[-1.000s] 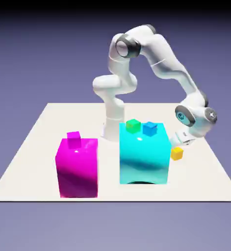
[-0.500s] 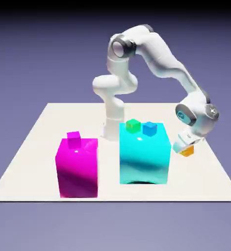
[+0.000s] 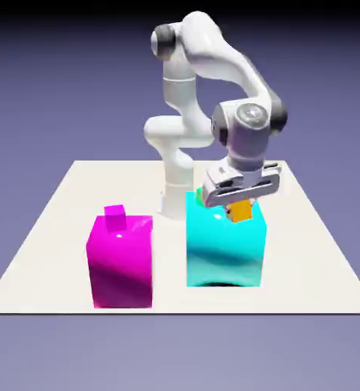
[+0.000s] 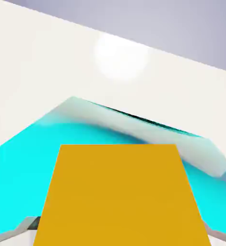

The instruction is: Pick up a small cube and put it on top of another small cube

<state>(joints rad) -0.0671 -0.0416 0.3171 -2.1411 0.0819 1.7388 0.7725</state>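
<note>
We see the gripper (image 3: 240, 205) clamped on the yellow cube (image 3: 241, 210), holding it just above the top of the cyan block (image 3: 223, 252). In the hand view the yellow cube (image 4: 120, 194) fills the foreground, cyan below it. A magenta block (image 3: 121, 260) stands apart on the table (image 3: 53, 221).

Open table (image 3: 305, 260) flanks cyan block (image 3: 222, 252) and magenta block (image 3: 120, 260).

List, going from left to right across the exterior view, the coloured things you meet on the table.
Tiny magenta cube on the big magenta block → big cyan block → small yellow-orange cube, held in the gripper above the cyan block.
</note>
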